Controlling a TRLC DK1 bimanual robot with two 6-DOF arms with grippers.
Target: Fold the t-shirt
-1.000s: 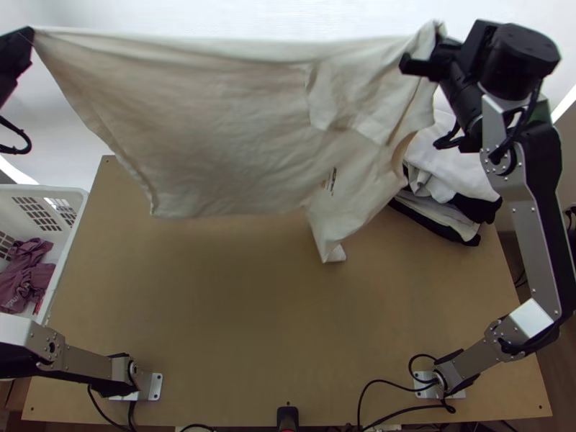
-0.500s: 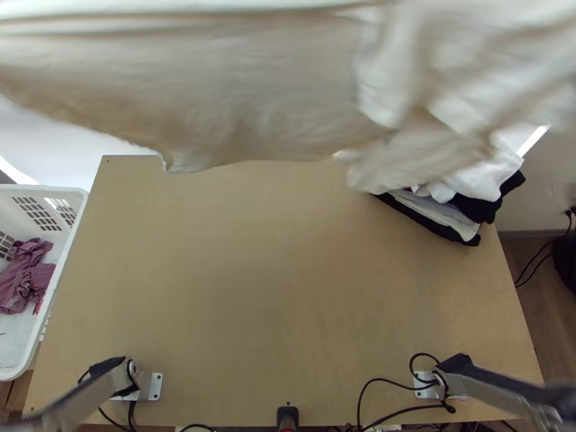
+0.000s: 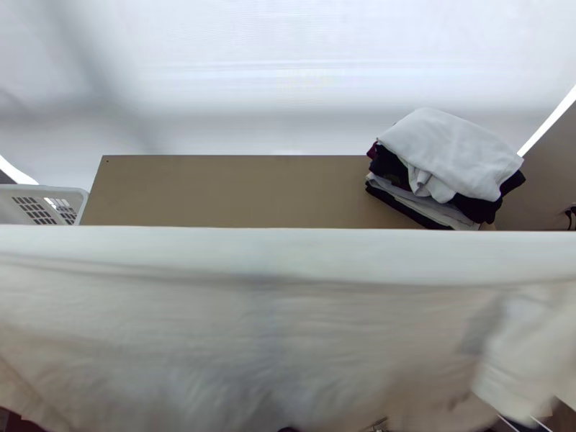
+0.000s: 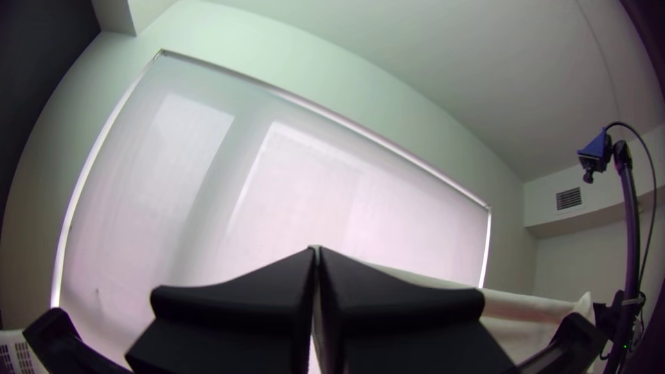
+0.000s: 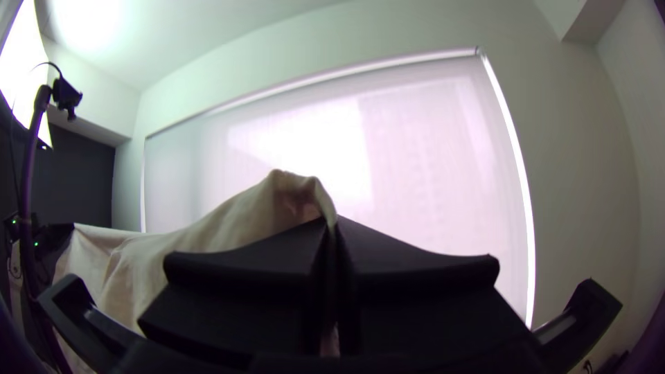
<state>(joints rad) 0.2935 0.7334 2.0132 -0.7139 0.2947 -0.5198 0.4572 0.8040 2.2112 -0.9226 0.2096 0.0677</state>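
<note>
The cream t-shirt (image 3: pixel 273 324) hangs stretched across the lower half of the top view, its upper edge nearly straight, the cloth hiding the near part of the table. In the left wrist view my left gripper (image 4: pixel 316 253) is shut on a bit of the t-shirt (image 4: pixel 519 315), which extends off toward the other arm. My right gripper (image 5: pixel 331 225) is shut on another part of the t-shirt (image 5: pixel 228 215) in the right wrist view; the cloth bulges up beside the fingertips and runs to the other arm's gripper.
A stack of folded clothes (image 3: pixel 450 162) with a white piece on top lies at the table's far right. The white basket (image 3: pixel 68 193) stands at the left. Bare wood of the table (image 3: pixel 230 191) shows at the far side. A camera pole (image 4: pixel 629 228) rises in the left wrist view.
The t-shirt has swept from the far side toward the near side in the top view, and is stretched wider. The far table edge and the clothes stack are uncovered.
</note>
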